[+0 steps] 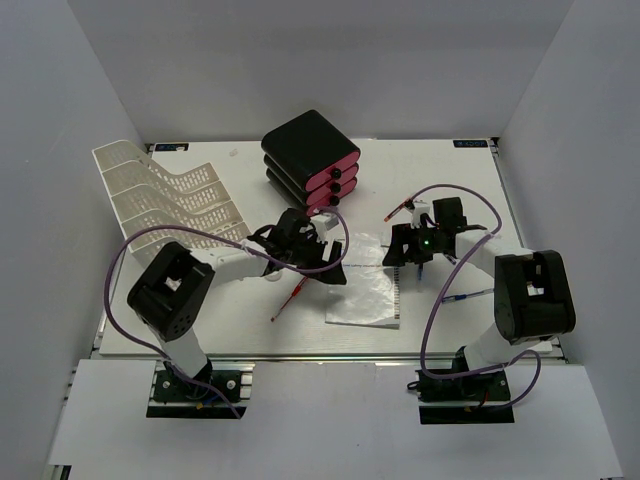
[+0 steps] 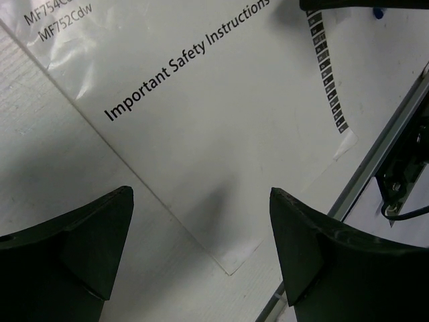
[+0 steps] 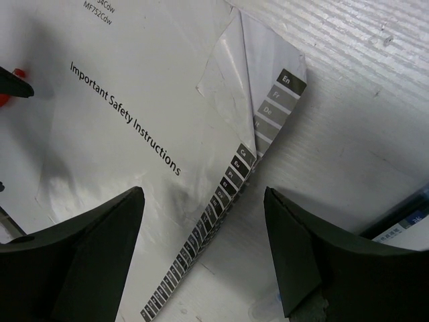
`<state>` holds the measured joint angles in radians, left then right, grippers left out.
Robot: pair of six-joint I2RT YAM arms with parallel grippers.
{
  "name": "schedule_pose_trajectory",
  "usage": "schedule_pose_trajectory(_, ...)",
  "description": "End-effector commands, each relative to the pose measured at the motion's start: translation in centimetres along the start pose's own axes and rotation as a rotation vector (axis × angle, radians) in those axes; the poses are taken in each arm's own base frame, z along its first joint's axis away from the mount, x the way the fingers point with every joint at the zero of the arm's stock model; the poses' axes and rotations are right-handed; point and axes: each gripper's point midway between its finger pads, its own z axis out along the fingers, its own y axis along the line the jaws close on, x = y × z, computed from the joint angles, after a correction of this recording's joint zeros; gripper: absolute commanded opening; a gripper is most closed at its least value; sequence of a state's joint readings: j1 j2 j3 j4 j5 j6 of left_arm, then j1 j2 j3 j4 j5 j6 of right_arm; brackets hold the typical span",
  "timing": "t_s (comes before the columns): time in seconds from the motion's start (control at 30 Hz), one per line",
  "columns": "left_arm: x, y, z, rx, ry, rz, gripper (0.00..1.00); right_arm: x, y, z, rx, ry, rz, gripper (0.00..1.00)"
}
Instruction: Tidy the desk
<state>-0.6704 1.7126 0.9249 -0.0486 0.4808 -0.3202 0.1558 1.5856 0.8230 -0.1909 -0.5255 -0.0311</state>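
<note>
The desk [image 1: 470,190] lies beneath both arms. Your left gripper [image 2: 201,194] and right gripper [image 3: 202,194] hang wide open and empty over the safety booklet [image 1: 365,300], at 6 o'clock from the drawer unit [image 1: 312,160]. Pinch its lifted corner [image 3: 228,67] rather than the flat cover.

Desk [image 1: 480,190] top: white, matt, finely ribbed up close. The rail [image 2: 379,157] at its edge looks like dull grey metal. Booklet [image 3: 120,87]: white printed paper in a clear plastic sleeve, smooth & glossy, w/ soft reflections and one creased, lifted corner. Left gripper [image 2: 201,208] fingers [image 2: 80,248] and right gripper [image 3: 204,221] fingers [image 3: 80,261] are black plastic, matt, slightly grainy at the edges. Paper tray [image 1: 165,195] – white, slotted, matt; plastic or coated metal, can't tell which. Drawer unit [image 1: 310,160] – black shell w/ a semi-gloss sheen, pink fronts, prob. plastic. Pen [image 1: 288,301]: red, looks like plastic.
</note>
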Motion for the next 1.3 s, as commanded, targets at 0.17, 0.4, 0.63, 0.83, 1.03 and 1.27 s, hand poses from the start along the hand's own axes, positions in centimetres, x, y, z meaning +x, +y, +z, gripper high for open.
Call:
schedule_pose_trajectory(0.17,-0.5,0.2,0.3,-0.009,0.007,-0.012,0.92,0.0,-0.3,0.7,-0.002,-0.011,0.0,0.75)
schedule_pose_trajectory(0.4,0.3,0.0,0.9,0.01,0.038,-0.014,0.91,0.6,-0.1,1.2,-0.03,0.008,0.015,0.74)
schedule_pose_trajectory(0.63,1.1,-0.7,1.5,0.054,0.074,-0.011,0.91,1.3,0.3,1.6,-0.068,0.042,0.029,0.71)
schedule_pose_trajectory(0.83,2.0,-0.9,2.1,0.097,0.123,-0.027,0.89,1.4,1.0,1.8,-0.109,0.053,0.022,0.66)
schedule_pose_trajectory(1.03,2.5,-1.5,2.3,0.126,0.141,-0.018,0.89,1.1,2.4,1.3,-0.192,0.035,0.002,0.58)
schedule_pose_trajectory(1.27,2.8,-2.2,2.5,0.139,0.151,0.007,0.89,0.1,3.7,0.4,-0.26,-0.008,-0.048,0.39)
